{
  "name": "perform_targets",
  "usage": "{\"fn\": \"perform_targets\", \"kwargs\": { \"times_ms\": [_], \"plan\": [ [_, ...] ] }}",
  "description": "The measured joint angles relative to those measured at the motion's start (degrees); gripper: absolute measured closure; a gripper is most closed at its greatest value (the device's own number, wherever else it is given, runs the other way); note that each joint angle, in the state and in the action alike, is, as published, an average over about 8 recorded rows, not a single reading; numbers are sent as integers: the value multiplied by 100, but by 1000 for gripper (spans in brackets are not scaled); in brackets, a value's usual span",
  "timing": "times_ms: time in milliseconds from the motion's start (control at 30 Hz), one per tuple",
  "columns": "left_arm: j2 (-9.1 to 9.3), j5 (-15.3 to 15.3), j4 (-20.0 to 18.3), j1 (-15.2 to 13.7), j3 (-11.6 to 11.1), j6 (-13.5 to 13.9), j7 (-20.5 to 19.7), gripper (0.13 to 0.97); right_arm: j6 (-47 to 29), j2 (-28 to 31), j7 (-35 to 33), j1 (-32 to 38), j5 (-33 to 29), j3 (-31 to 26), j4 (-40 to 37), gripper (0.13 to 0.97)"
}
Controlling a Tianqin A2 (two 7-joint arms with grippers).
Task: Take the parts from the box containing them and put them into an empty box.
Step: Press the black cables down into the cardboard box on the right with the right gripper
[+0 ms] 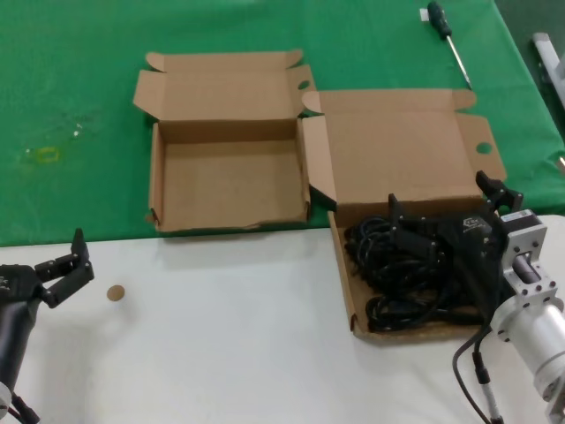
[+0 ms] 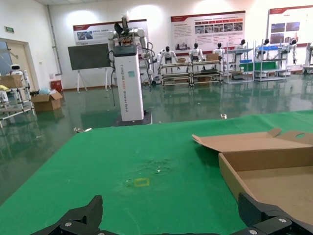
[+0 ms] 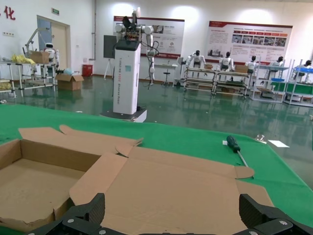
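- Jaws spread on both: right gripper [image 1: 446, 215] low over the cords [image 1: 410, 274] in the wide box [image 1: 346, 287], 4 o'clock.
- Left gripper [image 1: 69, 265] idle, 8 o'clock above white worktop [image 1: 221, 336].
- Narrow box [image 1: 221, 181] at 11 o'clock.

We count two open cardboard boxes: the empty box [image 1: 225, 181] on the left, the box containing them [image 1: 415, 159] on the right. The parts [image 1: 410, 274] form one tangled heap; individual cords cannot be counted. We also count one screwdriver [image 1: 448, 41] and two grippers.
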Motion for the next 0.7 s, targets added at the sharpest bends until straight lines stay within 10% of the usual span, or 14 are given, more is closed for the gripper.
{"fn": "perform_targets", "kwargs": {
  "times_ms": [700],
  "plan": [
    [0,0,0,0,0,0,0,134,0,0,0,0,0,0,0,129]
  ]
}}
